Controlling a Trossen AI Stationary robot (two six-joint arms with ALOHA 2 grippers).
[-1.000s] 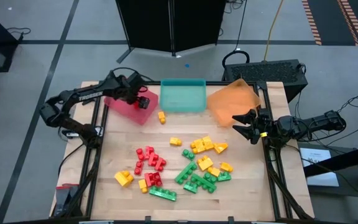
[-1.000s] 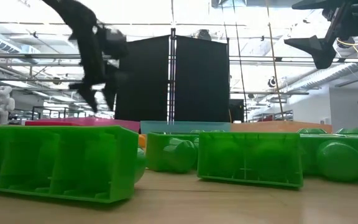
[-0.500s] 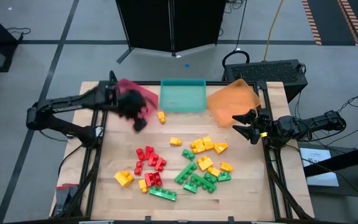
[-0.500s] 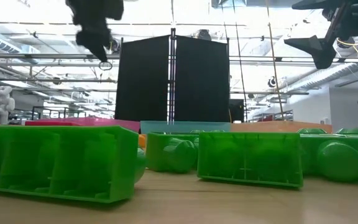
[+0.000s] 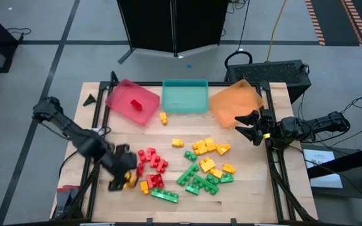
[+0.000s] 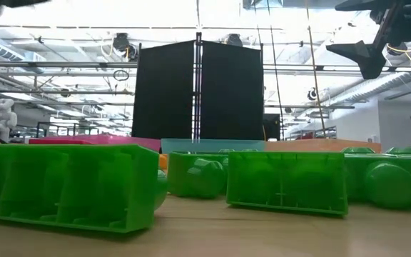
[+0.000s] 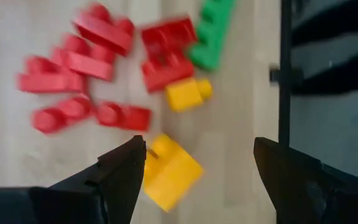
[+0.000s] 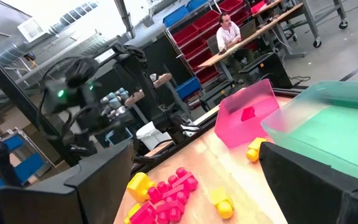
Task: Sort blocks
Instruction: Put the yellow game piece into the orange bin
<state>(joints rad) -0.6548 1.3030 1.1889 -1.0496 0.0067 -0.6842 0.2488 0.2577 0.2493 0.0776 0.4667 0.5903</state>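
Red, yellow and green blocks lie loose on the wooden table: a red cluster (image 5: 151, 162), green ones (image 5: 197, 179) and yellow ones (image 5: 206, 147). One red block (image 5: 136, 105) lies inside the red tray (image 5: 121, 94). My left gripper (image 5: 122, 173) hangs open above the near-left blocks; in its wrist view (image 7: 197, 177) a yellow block (image 7: 169, 173) lies on the table below the fingers, apart from them. My right gripper (image 5: 247, 125) waits open at the table's right edge beside the orange tray (image 5: 234, 102), nothing between its fingers (image 8: 194, 186).
The teal tray (image 5: 185, 95) stands between the red and orange trays along the far edge, with a single yellow block (image 5: 163, 117) in front of it. Large green blocks (image 6: 63, 185) fill the low view's foreground. Bare wood lies at the table's left and between trays and blocks.
My left gripper has swung quickly from over the red tray at the far left toward the near edge, turning as it went, and now hangs over the near-left blocks. The red block stays in the red tray.
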